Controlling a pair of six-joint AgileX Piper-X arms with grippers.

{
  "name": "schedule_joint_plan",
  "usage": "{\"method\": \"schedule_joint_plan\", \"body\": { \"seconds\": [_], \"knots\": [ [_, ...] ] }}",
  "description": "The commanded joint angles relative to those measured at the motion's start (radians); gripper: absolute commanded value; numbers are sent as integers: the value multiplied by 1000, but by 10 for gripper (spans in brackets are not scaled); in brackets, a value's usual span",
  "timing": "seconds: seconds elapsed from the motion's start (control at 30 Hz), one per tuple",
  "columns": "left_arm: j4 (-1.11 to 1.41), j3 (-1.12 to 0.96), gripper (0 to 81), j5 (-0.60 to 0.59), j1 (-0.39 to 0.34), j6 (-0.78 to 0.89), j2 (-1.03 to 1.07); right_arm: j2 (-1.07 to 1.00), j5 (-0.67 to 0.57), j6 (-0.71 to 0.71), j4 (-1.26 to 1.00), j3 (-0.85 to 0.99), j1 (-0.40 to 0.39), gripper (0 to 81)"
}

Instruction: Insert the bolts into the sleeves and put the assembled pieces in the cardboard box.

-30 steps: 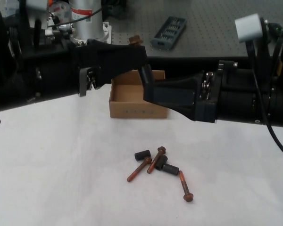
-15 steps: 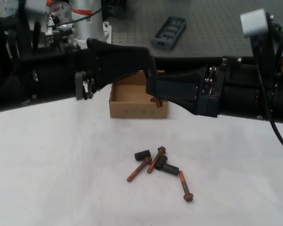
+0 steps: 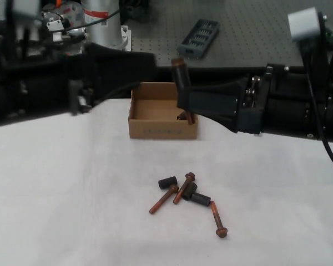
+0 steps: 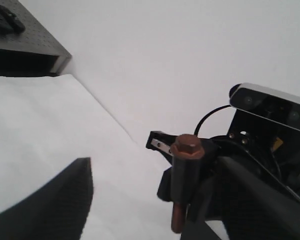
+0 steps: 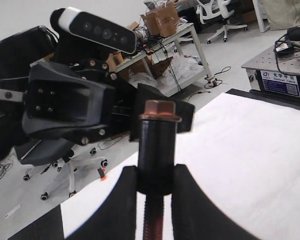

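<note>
The right gripper [image 5: 156, 175] is clenched on a black sleeve [image 5: 155, 150] with a copper bolt [image 5: 160, 111] pushed through it, head up and shank hanging out below. In the high view this upright piece stands over the right end of the cardboard box [image 3: 155, 132]. Its shank tip hangs in the air high above the box.

The box sits at the far edge of the white sheet [image 3: 55, 188], about midway along it, open side up. The left gripper [image 3: 143, 69] hangs over that far edge by the box's far left corner, fingers spread and holding nothing, apart from the held piece.

Three loose bolts [image 3: 164, 200] and three loose sleeves [image 3: 167, 182] lie in a tight cluster at the sheet's middle, some touching. A bare strip of sheet separates them from the box's front wall. Wide bare sheet runs from the cluster to the left, right and near edges. Past the far edge, a ribbed dark tray [image 3: 198, 36] lies on the perforated bench [image 3: 250, 33].
</note>
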State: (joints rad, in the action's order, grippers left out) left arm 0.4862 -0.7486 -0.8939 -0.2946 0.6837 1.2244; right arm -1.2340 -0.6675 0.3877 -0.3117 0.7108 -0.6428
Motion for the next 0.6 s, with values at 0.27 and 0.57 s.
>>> {"method": "schedule_joint_plan", "body": {
  "seconds": [0.27,0.57],
  "knots": [
    [-703,-6,407,123,203,-393,-313,-214,8,-107,264,261,90,28],
    [-1074,-6,407,341,241,-584,-564,-640,136,-120,412,680,123,28]
  ]
}}
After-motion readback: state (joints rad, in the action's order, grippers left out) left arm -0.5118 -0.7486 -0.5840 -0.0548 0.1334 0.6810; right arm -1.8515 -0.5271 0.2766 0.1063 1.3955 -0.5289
